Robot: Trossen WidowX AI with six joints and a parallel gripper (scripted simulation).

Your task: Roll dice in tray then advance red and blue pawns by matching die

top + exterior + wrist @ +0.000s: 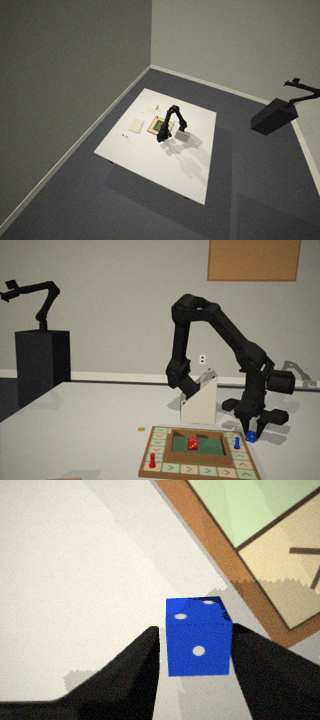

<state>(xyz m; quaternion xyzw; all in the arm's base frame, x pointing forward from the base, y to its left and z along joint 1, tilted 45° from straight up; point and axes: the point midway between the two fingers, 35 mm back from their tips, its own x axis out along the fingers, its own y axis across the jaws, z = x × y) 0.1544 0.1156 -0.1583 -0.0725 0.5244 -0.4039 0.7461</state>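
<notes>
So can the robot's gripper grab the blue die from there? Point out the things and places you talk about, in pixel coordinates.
Probably yes: the blue die (163, 140) (250, 436) (199, 647) is between the gripper's (164, 139) (252, 435) (196, 630) fingertips, outside the board (151, 132) (145, 473) (252, 596), and nothing seems to block them.

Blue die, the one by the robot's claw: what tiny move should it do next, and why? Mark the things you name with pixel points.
I'd close the gripper (163, 139) (252, 436) (193, 633) a little more, before lifting. The blue die (163, 140) (250, 436) (199, 650) is between its fingertips, but the wrist view shows a thin gap beside one finger. It probably needs a snug grip to reach the tray (197, 458), where the red die (192, 443) lies.

Wood-look rim on board (151, 133) (196, 475) (250, 600)
</notes>
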